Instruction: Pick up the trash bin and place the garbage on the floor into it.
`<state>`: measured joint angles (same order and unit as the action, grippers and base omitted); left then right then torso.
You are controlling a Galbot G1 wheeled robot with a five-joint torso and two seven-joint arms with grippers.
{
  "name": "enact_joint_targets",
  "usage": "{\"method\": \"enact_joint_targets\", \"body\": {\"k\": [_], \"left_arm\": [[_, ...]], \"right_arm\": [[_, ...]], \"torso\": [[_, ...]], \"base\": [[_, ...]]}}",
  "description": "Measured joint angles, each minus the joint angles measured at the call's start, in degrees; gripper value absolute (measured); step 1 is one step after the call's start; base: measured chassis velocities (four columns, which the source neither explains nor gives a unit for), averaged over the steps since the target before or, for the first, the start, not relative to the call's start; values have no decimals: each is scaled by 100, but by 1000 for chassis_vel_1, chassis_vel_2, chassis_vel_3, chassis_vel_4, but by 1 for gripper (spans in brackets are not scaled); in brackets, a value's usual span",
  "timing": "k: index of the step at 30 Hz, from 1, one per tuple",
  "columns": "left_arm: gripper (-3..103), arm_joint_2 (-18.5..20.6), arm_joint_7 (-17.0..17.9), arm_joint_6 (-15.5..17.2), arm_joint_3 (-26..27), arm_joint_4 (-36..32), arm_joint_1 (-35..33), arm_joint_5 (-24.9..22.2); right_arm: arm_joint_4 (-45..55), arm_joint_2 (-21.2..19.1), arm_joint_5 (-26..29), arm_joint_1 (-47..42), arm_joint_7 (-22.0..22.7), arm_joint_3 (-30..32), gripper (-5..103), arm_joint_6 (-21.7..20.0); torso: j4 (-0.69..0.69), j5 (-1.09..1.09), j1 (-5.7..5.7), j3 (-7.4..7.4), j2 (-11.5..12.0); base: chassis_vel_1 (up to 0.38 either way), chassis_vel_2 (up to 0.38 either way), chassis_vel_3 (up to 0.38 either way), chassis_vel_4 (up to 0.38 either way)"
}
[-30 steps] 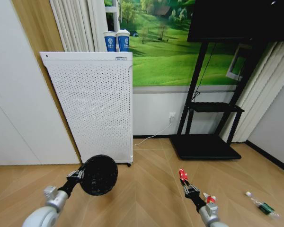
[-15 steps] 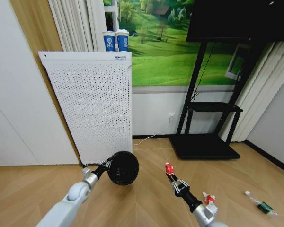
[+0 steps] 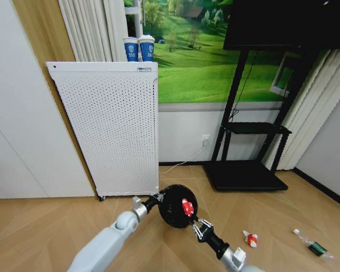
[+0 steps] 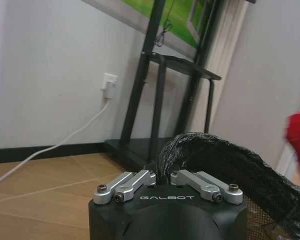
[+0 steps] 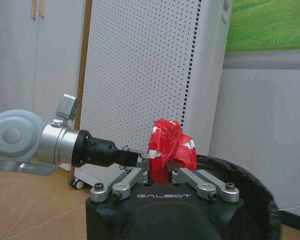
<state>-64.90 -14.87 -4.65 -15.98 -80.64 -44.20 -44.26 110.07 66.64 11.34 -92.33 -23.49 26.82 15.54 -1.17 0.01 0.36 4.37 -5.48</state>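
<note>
The trash bin [image 3: 173, 211], a black mesh basket, hangs above the floor [image 3: 39, 226] with its mouth turned toward me. My left gripper [image 3: 156, 199] is shut on its rim; the left wrist view shows the left gripper [image 4: 162, 175] clamped on the mesh of the trash bin [image 4: 230, 162]. My right gripper [image 3: 192, 219] is shut on a crumpled red-and-white wrapper [image 3: 187, 206] held right at the bin's mouth. In the right wrist view the right gripper [image 5: 160, 174] pinches that wrapper [image 5: 169, 149] beside the bin's rim [image 5: 250, 182]. More garbage lies on the floor: another red-and-white wrapper [image 3: 250, 238] and a small clear bottle [image 3: 315, 247].
A tall white perforated appliance [image 3: 113, 124] stands at the wall on the left, with two blue-and-white paper cups [image 3: 139, 49] on top. A black stand [image 3: 246, 173] occupies the right side, and a white cable [image 3: 181, 165] trails along the baseboard.
My left arm has swung the bin rightward to the centre. My right gripper has carried the red wrapper left and up until it meets the bin's mouth.
</note>
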Motion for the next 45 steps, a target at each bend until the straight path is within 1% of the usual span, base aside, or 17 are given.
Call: {"method": "enact_joint_targets", "body": {"k": [3, 9, 12, 16, 18, 19, 22, 23, 26, 27, 29, 31, 36, 38, 39, 41, 45], "left_arm": [[7, 2, 38, 38, -20, -237, -126, 2], [7, 86, 49, 96, 173, -512, -351, 22], [7, 89, 49, 106, 363, -587, -542, 59], [7, 76, 41, 88, 453, -587, -607, 108], [7, 45, 69, 64, 647, -565, -669, 144], [7, 45, 69, 64, 647, -565, -669, 144], [7, -49, 409, 89, 1505, -775, -1023, 283], [7, -49, 409, 89, 1505, -775, -1023, 283], [7, 148, 443, 149, 2377, -1323, -1622, 248], [7, 148, 443, 149, 2377, -1323, -1622, 248], [7, 276, 426, 192, 2919, -1722, -2041, 203], [7, 285, 426, 196, 2972, -1769, -2087, 189], [7, 328, 434, 292, 3864, -2527, -2931, -51], [7, 237, 289, 263, 4522, -2834, -3630, -47], [7, 237, 289, 263, 4522, -2834, -3630, -47], [7, 7, 207, 188, 5187, -3077, -4185, -124], [7, -121, 171, 164, 5467, -3130, -4355, -142]], "right_arm": [[-122, 80, -27, 12, 105, -18, 13, 9], [-213, 90, -35, 2, 269, -1, 28, -12], [-229, 105, -29, 36, 376, -44, 45, -47], [-250, 147, -29, 40, 391, -57, 50, -33], [-264, 230, 106, 16, 452, -74, 67, 128], [-264, 230, 106, 16, 452, -74, 67, 128], [-198, 457, 226, -62, 1010, 37, 83, 391], [-198, 457, 226, -62, 1010, 37, 83, 391], [-181, 444, 345, -194, 1195, 270, 97, 408], [-181, 444, 345, -194, 1195, 270, 97, 408], [-183, 404, 426, -253, 1215, 381, 99, 425], [-183, 402, 436, -260, 1217, 390, 99, 427], [-206, 393, 530, -330, 1231, 474, 100, 465], [-254, 397, 536, -350, 1237, 477, 100, 534], [-254, 397, 536, -350, 1237, 477, 100, 534], [-258, 415, 602, -311, 1236, 426, 100, 554], [-280, 407, 622, -257, 1232, 387, 100, 554]], "torso": [[0, 0, 0, 0, 0], [1, 1, 0, 0, -1], [2, -1, 0, 0, -1], [2, -1, 0, 0, -1], [0, -2, 0, 0, -1], [0, -2, 0, 0, -1], [1, -2, 0, 0, -1], [1, -2, 0, 0, -1], [2, -1, 0, 0, -1], [2, -1, 0, 0, -1], [1, -2, 0, 0, -1], [1, -2, 0, 0, -1], [0, -2, 0, -1, -1], [2, -3, -1, -1, -1], [2, -3, -1, -1, -1], [2, 0, -1, -1, -1], [1, 0, -1, 0, -1]], "base": [[0, 0, 0, 0], [0, 0, 0, 0], [0, 0, 0, 0], [0, 0, 0, 0], [0, 0, 0, 0], [0, 0, 0, 0], [0, 0, 0, 0], [0, 0, 0, 0], [0, 0, 0, 0], [0, 0, 0, 0], [-16, -33, 21, 12], [-32, -66, 58, 59], [-137, -107, 110, 124], [-187, -163, 168, 189], [-195, -179, 202, 212], [-241, -205, 210, 226], [-249, -233, 243, 249]]}}
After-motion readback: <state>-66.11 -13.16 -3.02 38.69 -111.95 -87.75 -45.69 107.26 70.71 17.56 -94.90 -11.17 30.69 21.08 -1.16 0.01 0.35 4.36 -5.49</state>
